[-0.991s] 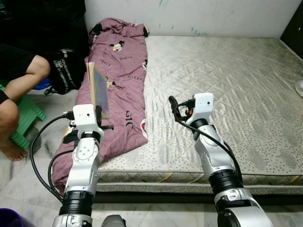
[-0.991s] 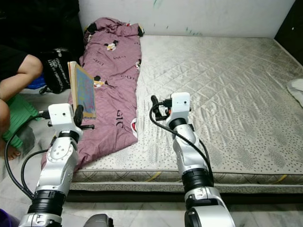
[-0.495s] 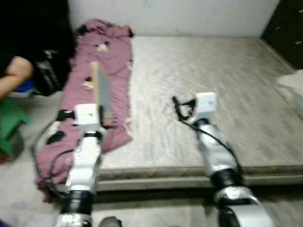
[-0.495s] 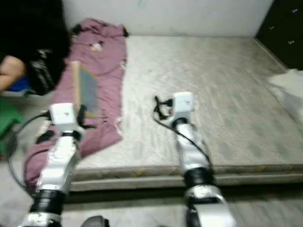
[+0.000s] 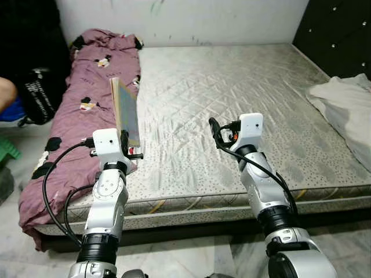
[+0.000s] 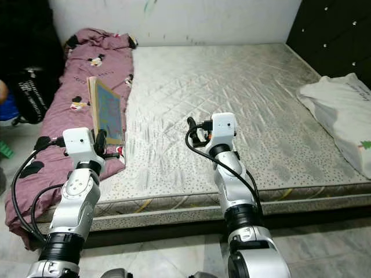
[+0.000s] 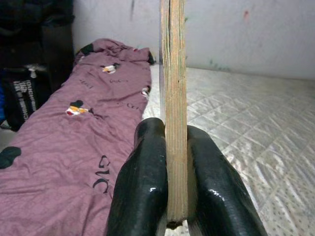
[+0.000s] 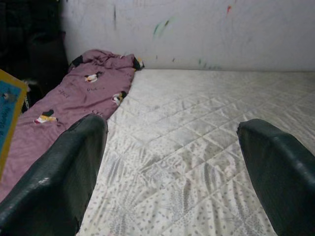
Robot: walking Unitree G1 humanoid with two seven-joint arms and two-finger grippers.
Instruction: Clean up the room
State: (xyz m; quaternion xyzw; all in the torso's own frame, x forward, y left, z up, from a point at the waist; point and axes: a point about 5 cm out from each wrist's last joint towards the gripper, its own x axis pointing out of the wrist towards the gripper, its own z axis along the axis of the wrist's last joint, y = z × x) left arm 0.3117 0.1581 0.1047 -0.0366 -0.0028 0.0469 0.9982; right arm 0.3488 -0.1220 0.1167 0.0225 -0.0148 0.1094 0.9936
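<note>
The left end effector (image 7: 170, 196) is clamped on the bottom edge of a thin, stiff, light book (image 5: 125, 113) held upright beside the purple blanket (image 5: 69, 116), likely to wobble, while the right end effector (image 8: 172, 162) hovers with fingers apart.

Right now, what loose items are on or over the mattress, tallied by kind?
Purple blankets: 1
White cloths: 1
Books: 1, upright, clamped in the left claw
Total: 3
</note>
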